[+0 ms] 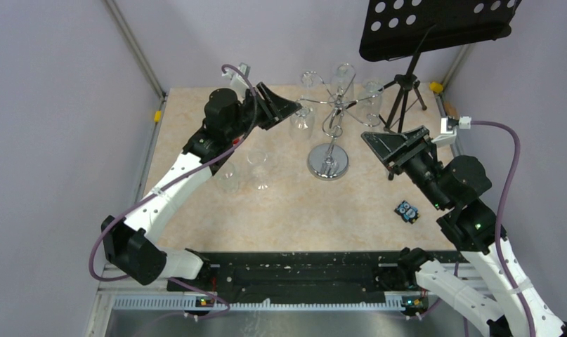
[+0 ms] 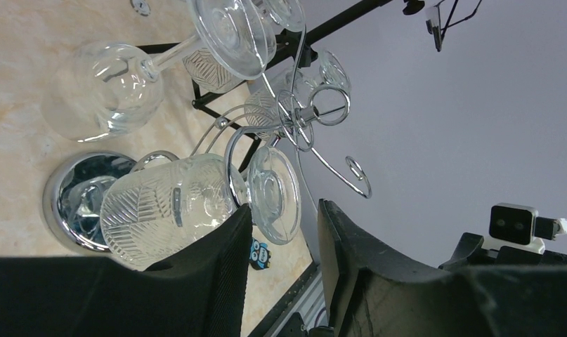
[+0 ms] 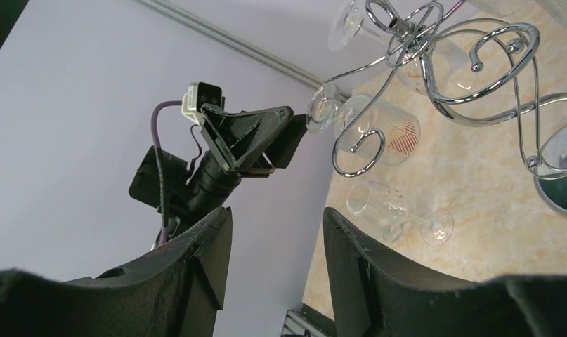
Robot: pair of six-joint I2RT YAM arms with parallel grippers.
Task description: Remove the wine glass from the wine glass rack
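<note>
Straddling the foot of the clear leaf-patterned wine glass (image 2: 168,210), the left gripper (image 2: 285,210) holds its fingers half apart, unclamped, likely aligned to slide it off the looped arm of the shiny chrome wire wine glass rack (image 2: 69,203), where it hangs inverted. The right gripper (image 3: 275,217) gapes empty nearby.

text: none can be read in any view | brands, numbers: none made out | only marking: cartoon owl-like face on a small blue tag (image 1: 407,210), laid on the table (image 1: 294,217) right of the wine glass rack (image 1: 329,163) | lettering on it: not legible
</note>
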